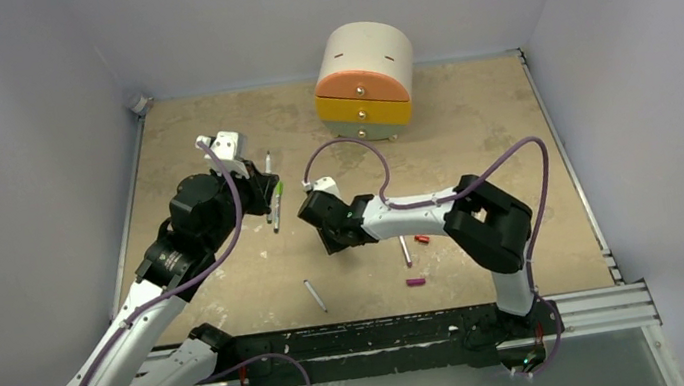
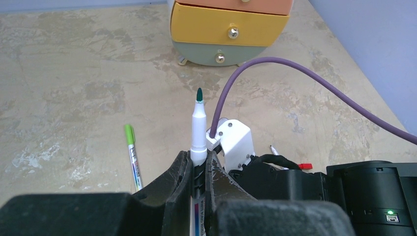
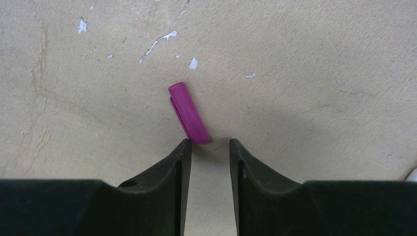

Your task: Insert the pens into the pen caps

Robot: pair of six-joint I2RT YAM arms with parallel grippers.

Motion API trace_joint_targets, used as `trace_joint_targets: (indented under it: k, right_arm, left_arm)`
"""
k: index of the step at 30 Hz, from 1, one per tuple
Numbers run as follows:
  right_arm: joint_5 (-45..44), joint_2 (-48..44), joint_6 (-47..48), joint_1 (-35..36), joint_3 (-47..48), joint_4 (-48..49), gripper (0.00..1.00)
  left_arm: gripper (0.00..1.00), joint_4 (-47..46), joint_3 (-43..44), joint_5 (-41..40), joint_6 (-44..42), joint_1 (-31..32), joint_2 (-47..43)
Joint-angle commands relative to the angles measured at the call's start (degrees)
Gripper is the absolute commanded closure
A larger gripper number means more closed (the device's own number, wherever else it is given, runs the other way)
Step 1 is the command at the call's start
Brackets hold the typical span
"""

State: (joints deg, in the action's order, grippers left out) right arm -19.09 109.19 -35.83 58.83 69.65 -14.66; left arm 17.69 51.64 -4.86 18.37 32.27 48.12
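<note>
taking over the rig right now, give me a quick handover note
Left end effector: shut on an uncapped green-tipped pen.
Right end effector: open, low over a magenta cap, not gripping it.
On the table: a green-capped pen, a bare pen near the bases, another pen beside the red cap, a second magenta cap.
Done: one pen looks capped. Left: three.

White-black arms (image 1: 125, 329), purple cables (image 2: 275, 60), black right claw (image 3: 210, 143).

Small print on the pen (image 2: 198, 132) is unreadable.
</note>
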Motion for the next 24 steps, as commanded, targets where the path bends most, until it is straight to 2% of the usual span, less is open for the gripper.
trace_joint_targets:
  k: [1,13,24]
  right_arm:
    - [-1.4,2.5,-1.9,-1.0,1.6,-4.1,0.63]
    - [-0.1,4.4,0.1,-4.3,4.8,-2.0,0.63]
    - [0.4,9.5,2.0,-5.1,12.9,-1.5,0.63]
  left_arm:
    - [1.0,-2.0,0.0,0.4,-1.0,-0.4,-0.3]
    - [1.0,-1.8,0.2,-0.2,-1.5,-0.5,0.0]
    - [1.0,-1.6,0.0,0.0,-1.7,-1.0,0.4]
